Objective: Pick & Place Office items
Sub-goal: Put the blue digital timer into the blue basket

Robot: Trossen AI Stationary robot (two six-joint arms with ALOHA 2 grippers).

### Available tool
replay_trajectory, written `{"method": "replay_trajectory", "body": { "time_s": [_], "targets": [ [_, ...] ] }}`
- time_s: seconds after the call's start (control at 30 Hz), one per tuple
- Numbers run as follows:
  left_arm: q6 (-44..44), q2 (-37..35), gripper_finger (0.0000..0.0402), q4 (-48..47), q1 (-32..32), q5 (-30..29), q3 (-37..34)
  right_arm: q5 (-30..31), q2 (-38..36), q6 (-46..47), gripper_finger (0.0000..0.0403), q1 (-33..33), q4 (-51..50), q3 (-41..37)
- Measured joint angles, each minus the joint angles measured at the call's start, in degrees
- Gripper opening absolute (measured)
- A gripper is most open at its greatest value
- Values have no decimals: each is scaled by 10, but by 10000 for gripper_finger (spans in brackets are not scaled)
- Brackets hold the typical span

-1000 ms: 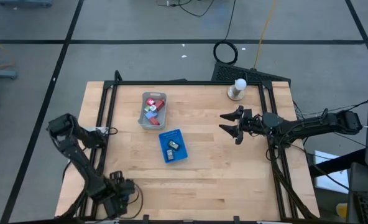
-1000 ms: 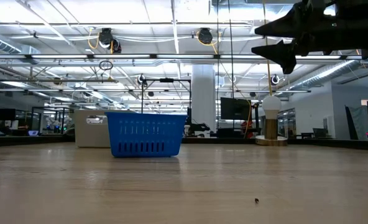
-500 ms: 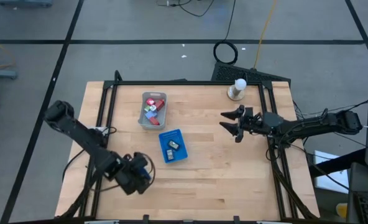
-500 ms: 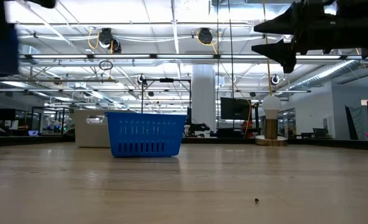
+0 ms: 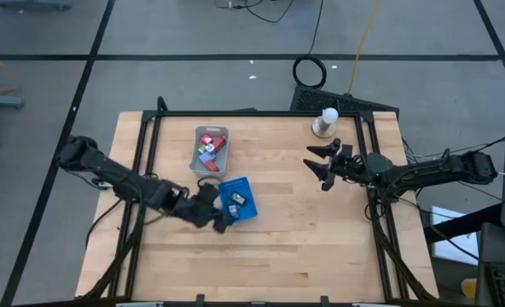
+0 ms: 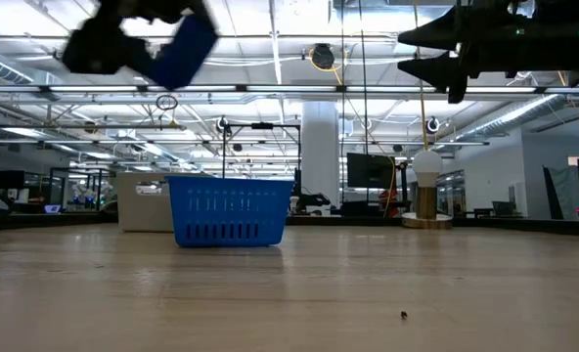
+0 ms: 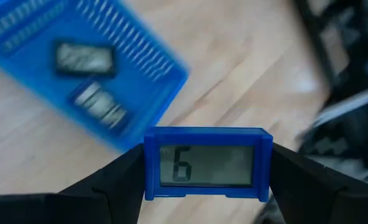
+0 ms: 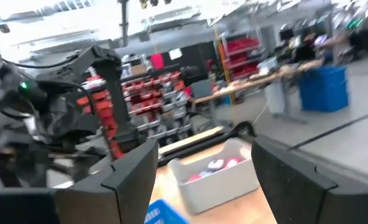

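Both arms are dark, slim and jointed, with black cables trailing along them. The left claw (image 7: 206, 186) ends in two broad, flat black fingers; the right claw (image 5: 322, 165) has pointed black fingers.

The left claw (image 6: 138, 44) is smeared by motion in the low view, and its fingers run off the wrist picture's bottom edge. The two dark pieces in the blue basket (image 7: 28, 18) are blurred beyond reading. From above, the pieces in the grey tray (image 5: 196, 162) are too small to identify.

Pale wood-grain table (image 5: 304, 230), slotted blue plastic basket (image 6: 229, 209), smooth grey plastic tray (image 5: 198, 162), matt black metal frame (image 5: 252, 112)
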Motion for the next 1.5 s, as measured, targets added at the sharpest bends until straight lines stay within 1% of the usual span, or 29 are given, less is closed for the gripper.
{"method": "replay_trajectory", "body": {
  "time_s": [0.13,0.27,0.37,0.43,0.6,0.73,0.83,0.93,1.0,1.07,1.23,1.33,1.4,1.5],
  "targets": [
    [-8,-1,280,101,57,10,0,5,0,-51,251,-1,9,0],
    [-16,-1,280,190,115,12,0,4,0,-31,251,-15,8,0],
    [-13,-2,280,221,158,22,0,1,0,-36,252,-26,7,0],
    [-16,-2,280,228,184,31,0,-10,0,-48,252,-37,7,0],
    [-25,-2,280,274,239,43,0,-34,4,-49,252,-67,8,0],
    [-37,-2,280,321,274,70,0,-44,21,-36,252,-83,8,0],
    [-59,-1,280,333,293,95,0,-44,43,-20,252,-85,6,10],
    [-82,-1,280,334,309,136,0,-49,80,-16,252,-83,8,41],
    [-97,-1,280,336,318,166,0,-71,115,-16,252,-83,6,69],
    [-110,-1,280,342,323,185,0,-93,153,-13,252,-83,0,102],
    [-128,-1,280,382,338,248,0,-141,228,-10,252,-83,-10,169],
    [-138,-1,280,383,340,255,0,-149,249,-8,252,-83,-9,193],
    [-140,-1,280,383,342,272,0,-149,254,-4,252,-83,-6,203],
    [-143,-1,280,383,343,281,0,-164,256,6,252,-83,20,208]
  ]
}}
